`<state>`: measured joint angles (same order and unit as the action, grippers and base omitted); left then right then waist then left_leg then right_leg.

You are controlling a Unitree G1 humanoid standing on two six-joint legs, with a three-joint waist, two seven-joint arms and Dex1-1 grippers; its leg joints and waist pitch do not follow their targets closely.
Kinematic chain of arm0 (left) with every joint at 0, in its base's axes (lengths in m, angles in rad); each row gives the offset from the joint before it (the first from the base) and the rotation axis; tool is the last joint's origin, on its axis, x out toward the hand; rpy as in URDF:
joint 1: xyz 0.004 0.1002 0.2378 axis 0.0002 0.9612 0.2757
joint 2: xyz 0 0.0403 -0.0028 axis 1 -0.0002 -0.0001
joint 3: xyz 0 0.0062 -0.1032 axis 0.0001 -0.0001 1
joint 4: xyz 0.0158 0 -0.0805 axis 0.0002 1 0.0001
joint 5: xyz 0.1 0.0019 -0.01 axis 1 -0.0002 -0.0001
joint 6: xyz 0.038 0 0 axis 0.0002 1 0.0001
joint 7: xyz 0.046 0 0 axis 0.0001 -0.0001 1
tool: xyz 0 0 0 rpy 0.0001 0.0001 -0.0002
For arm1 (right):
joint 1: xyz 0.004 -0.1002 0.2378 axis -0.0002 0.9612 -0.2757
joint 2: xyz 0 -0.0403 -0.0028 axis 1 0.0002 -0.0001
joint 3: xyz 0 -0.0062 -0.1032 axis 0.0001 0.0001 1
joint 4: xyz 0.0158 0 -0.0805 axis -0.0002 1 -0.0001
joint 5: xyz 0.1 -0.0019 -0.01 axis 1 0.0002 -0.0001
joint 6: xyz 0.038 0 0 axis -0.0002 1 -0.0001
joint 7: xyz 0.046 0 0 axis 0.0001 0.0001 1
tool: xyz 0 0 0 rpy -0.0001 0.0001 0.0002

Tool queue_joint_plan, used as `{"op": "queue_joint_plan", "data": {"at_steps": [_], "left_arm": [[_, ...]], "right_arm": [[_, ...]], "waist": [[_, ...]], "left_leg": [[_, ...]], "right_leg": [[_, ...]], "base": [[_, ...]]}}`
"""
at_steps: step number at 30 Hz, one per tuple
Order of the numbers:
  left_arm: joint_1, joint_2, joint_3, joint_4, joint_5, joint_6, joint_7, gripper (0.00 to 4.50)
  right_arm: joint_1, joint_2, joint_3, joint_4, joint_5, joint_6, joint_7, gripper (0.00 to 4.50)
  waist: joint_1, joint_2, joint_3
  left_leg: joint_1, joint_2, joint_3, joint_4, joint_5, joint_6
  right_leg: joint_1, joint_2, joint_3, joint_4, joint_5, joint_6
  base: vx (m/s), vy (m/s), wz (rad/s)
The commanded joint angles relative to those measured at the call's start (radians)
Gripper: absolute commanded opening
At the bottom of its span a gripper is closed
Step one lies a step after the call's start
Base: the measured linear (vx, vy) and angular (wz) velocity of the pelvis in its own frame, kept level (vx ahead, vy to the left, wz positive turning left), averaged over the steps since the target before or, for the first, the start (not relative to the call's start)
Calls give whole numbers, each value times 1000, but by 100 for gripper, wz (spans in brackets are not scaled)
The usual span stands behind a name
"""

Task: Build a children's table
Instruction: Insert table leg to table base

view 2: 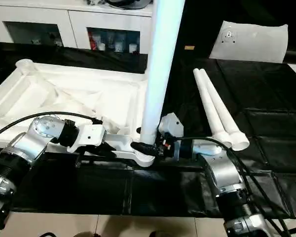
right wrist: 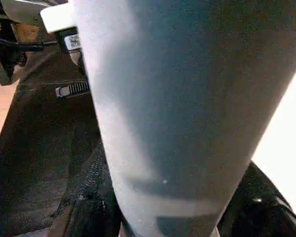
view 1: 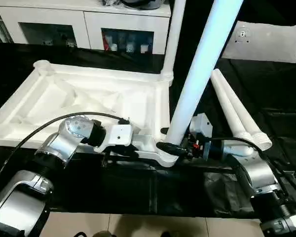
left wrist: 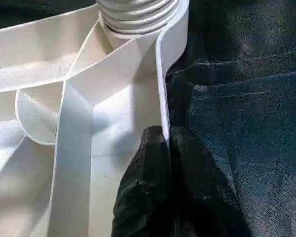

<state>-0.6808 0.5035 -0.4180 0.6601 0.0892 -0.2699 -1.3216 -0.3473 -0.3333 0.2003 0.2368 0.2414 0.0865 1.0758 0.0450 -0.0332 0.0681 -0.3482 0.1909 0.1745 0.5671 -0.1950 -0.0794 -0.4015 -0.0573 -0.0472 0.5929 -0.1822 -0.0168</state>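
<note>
The children's table top lies upside down on the black cloth, ribs facing up. One white leg stands tilted in the near right corner socket. My right gripper is shut on this leg's base, its black fingers on either side of it. My left gripper is shut on the table top's near rim, a short way from the leg's ribbed end. A second leg stands upright in the far right socket. Two more legs lie side by side on the cloth to the right.
White cabinets with glass doors stand behind the work area. A flat white panel lies at the far right. Black cloth covers the surface, and its front edge meets the pale floor near me.
</note>
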Motion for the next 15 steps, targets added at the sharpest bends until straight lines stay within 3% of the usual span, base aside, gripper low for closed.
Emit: {"op": "queue_joint_plan", "data": {"at_steps": [1, 4, 9, 10, 13, 15], "left_arm": [[-19, -8, -29, 28, 55, -10, 29, 0], [-17, -3, -27, 32, 55, -13, 31, 0], [10, 18, -6, -4, 45, 22, 43, 0], [35, 34, 14, -46, 40, 66, 64, 0], [77, 40, 48, -121, 29, 145, 110, 0], [143, 47, 91, -237, 20, 254, 173, 0]], "right_arm": [[70, 20, 153, 35, -35, 70, 67, 190], [72, 27, 146, 44, -45, 64, 50, 190], [61, 68, 106, 77, -54, 55, -38, 190], [53, 93, 80, 93, -57, 53, -92, 190], [42, 119, 51, 116, -63, 46, -160, 190], [28, 153, 12, 148, -70, 33, -249, 190]], "waist": [[-5, 10, -27], [-5, 7, -26], [-10, 10, -24], [-11, 17, -23], [-24, 12, -16], [-32, 13, -8]], "left_leg": [[3, 40, -9, -71, -244, 37], [3, 40, -9, -72, -257, 37], [4, 43, -14, -79, -307, 15], [6, 43, -17, -82, -325, 7], [1, 42, -22, -87, -353, -5], [12, 38, -26, -83, -404, -3]], "right_leg": [[36, -74, 49, -79, -300, -186], [36, -76, 50, -81, -321, -185], [31, -81, 51, -88, -416, -164], [29, -83, 51, -91, -448, -158], [27, -83, 50, -95, -524, -141], [12, -84, 49, -113, -665, -100]], "base": [[0, 0, 0], [0, 0, 0], [0, 0, 0], [0, 0, 0], [0, 0, 0], [0, 0, 0]]}}
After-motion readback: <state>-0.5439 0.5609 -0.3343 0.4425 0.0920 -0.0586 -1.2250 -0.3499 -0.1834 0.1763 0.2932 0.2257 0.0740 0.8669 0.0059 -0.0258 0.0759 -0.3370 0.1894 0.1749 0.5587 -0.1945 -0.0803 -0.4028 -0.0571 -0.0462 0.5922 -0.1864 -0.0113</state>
